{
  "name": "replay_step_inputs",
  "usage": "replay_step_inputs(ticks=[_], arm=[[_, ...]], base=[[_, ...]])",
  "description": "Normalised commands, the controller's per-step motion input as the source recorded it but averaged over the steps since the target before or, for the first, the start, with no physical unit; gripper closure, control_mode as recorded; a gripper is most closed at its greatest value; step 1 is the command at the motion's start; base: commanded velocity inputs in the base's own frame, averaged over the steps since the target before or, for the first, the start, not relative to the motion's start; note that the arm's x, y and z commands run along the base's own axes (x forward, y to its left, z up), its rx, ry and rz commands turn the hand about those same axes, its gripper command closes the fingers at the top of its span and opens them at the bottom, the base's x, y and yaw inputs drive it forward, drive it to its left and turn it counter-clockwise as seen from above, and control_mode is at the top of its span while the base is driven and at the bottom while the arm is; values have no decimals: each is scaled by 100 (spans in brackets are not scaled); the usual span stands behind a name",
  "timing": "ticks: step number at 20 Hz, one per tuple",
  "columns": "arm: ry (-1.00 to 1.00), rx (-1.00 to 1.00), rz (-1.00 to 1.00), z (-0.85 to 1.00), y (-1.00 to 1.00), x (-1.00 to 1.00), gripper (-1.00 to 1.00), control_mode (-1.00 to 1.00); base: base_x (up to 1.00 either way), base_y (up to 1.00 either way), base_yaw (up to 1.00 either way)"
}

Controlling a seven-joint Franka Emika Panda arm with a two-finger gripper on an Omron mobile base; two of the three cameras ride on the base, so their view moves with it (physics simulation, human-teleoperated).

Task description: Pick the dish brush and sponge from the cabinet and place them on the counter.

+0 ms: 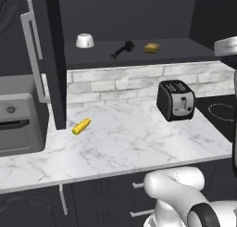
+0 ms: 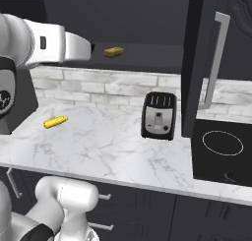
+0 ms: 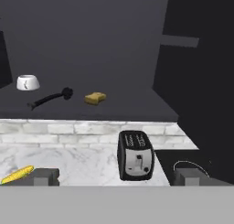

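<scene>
- Toaster (image 1: 175, 100) is our landmark, standing black and upright on the white marble tabletop (image 1: 120, 142), near the brick backsplash.
- Up above the toaster, the dark cabinet (image 1: 139, 22) stands with both doors swung wide, its shelf in plain sight.
- Dish brush (image 1: 122, 49) lies flat on that shelf, above and to the left of the toaster, handle angled away from its rounded head.
- Sponge (image 1: 151, 47) sits just beside the brush, on the toaster's side of it, above and to the left of the toaster; the two are apart, not touching.
- White bowl (image 1: 84, 40) rests upside down farther left on the same shelf.
- Corn cob (image 1: 81, 126) lies on the tabletop, well left of the toaster.
- Cooktop (image 2: 222, 151) sits just right of the toaster.
- Hand (image 3: 118, 176) hangs in front of the toaster, well back from the shelf, its two fingers spread as wide as they go, with nothing between them.
</scene>
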Motion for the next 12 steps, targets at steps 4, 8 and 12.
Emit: replay_step_inputs(ticks=[4,8,12], arm=[[-27,1,2,-9,0,-11,-100,-100],[-12,6,-3,5,-3,5,-100,-100],[-1,19,-2,18,0,7,-100,-100]], base=[[0,0,0],[0,0,0],[0,0,0]])
